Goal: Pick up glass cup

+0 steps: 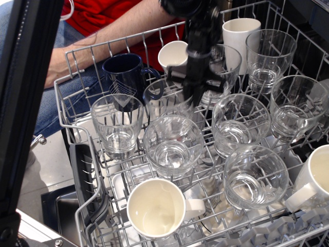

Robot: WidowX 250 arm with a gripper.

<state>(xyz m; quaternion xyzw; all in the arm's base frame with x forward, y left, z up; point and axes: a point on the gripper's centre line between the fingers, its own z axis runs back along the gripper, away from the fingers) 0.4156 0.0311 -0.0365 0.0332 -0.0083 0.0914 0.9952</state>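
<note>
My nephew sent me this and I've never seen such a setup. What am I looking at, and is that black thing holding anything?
This is one camera looking down from above and in front at a pulled-out dishwasher rack. The black thing coming in from the top is a robot arm; its hand is low among the cups. It sits at the rim of a glass cup in the middle row, which looks blurred as if moving, and the hand has closed on it. Around it stand more clear glasses, a navy mug, and white mugs, one in front. The person in red behind the rack is only sitting nearby.
</note>
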